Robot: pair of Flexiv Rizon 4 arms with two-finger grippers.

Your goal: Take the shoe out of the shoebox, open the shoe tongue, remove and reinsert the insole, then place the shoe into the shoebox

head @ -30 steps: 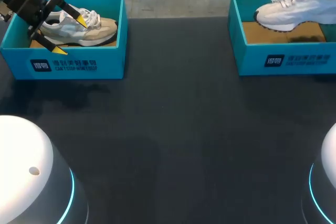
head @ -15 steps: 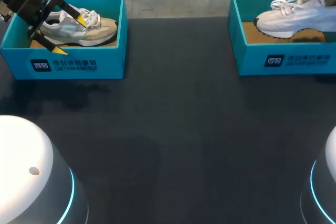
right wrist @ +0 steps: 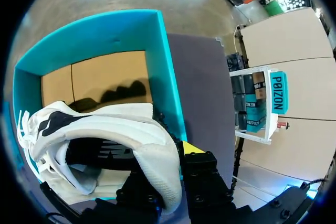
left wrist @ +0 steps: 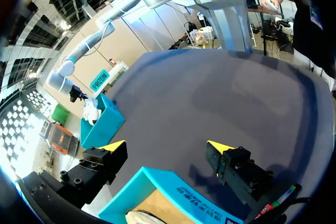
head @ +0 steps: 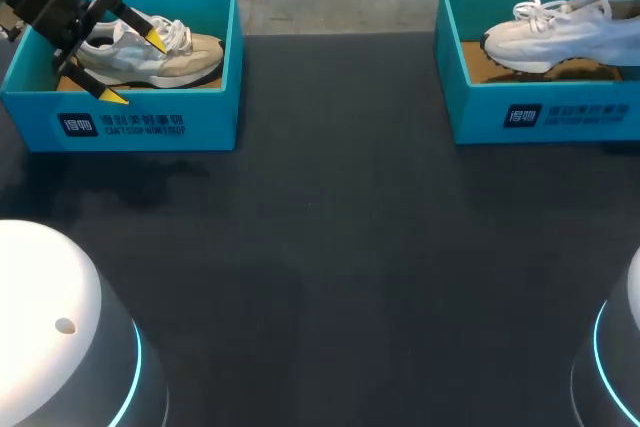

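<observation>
A white shoe (head: 555, 35) hangs low over the right teal shoebox (head: 540, 112), toe toward the table's middle. My right gripper (right wrist: 166, 178) is shut on the shoe's heel (right wrist: 157, 166); one yellow fingertip (right wrist: 192, 147) shows beside the heel and the other is hidden behind it. The box's brown floor (right wrist: 100, 77) lies under the shoe. At the far left, a beige and white shoe (head: 185, 52) rests in the left teal shoebox (head: 150, 125). My left gripper (head: 133, 68) hovers open over that shoe's heel end, and in the left wrist view the gripper (left wrist: 167, 147) has nothing between its fingers.
The dark tabletop (head: 330, 247) stretches between the two boxes. The boxes stand at the table's far edge, one toward each side. The left box's near wall (left wrist: 178, 195) sits just under my left fingers.
The white shoe has sunk a little toward the right box, held by my right gripper. My left arm has kept still.
</observation>
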